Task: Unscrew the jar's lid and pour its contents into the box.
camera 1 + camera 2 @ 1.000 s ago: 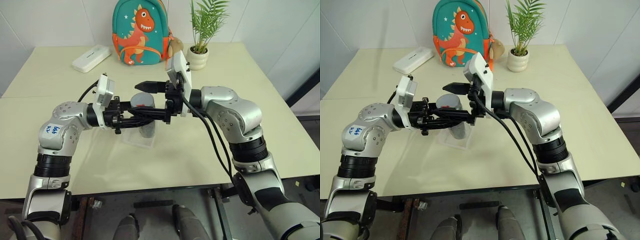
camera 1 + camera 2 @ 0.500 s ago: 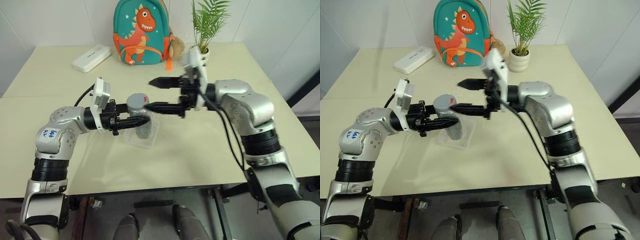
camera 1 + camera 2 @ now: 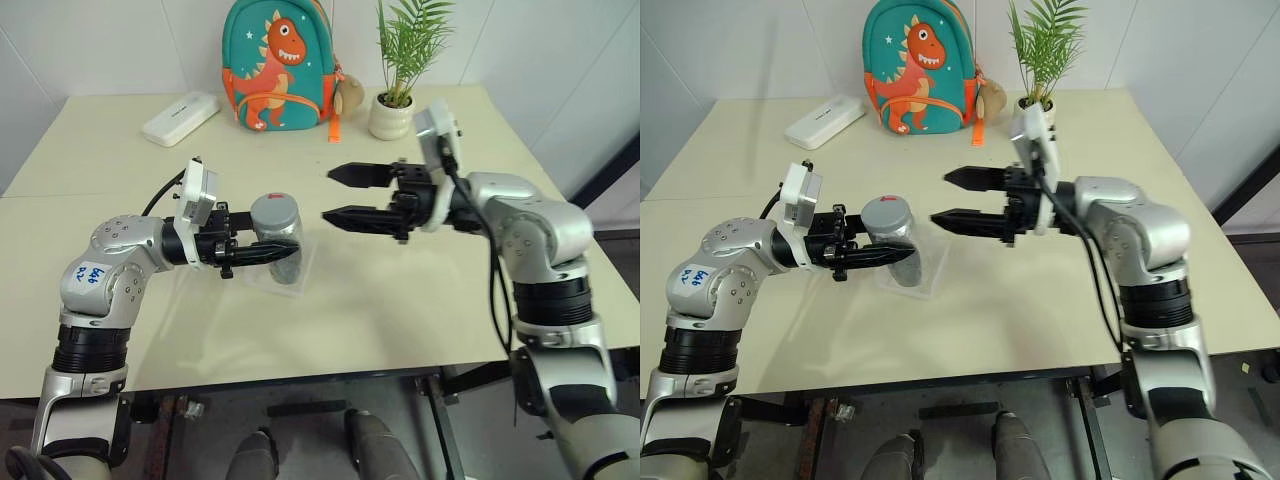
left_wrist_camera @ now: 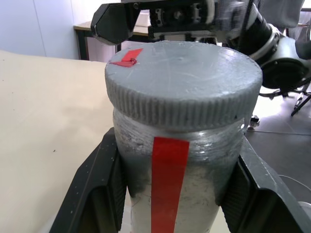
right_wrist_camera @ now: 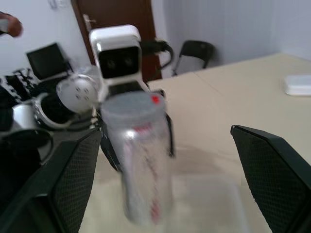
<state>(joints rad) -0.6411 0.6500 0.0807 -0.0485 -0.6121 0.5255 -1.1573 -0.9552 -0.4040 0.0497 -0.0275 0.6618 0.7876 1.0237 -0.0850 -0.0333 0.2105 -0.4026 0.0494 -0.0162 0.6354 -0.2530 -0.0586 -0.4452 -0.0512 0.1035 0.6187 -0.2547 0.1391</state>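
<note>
Cream tabletop point(image 3: 420, 300), white wall behind. At far edge: dinosaur backpack point(image 3: 280, 65), potted plant point(image 3: 395, 100), white oblong case point(image 3: 182, 117) to the left of the backpack. My left gripper point(image 3: 280, 252) is clamped on the jar point(image 3: 278, 240), fingers point(image 4: 97, 194) pressing both sides of the body just below the cap, arm reaching in level from the left. Jar upright, red label strip facing the left wrist cam. Lid point(image 4: 182, 85) on, grey, ribbed rim, small red mark near its edge. Jar sits over the box point(image 3: 292, 283), clear shallow tray on the table directly beneath; cannot tell whether jar base touches it. Contents not discernible through the jar wall. My right gripper point(image 3: 336, 196) is spread wide, nothing in it, pointing level toward the jar from the right, tips clear of the lid w/ a visible gap between.
</note>
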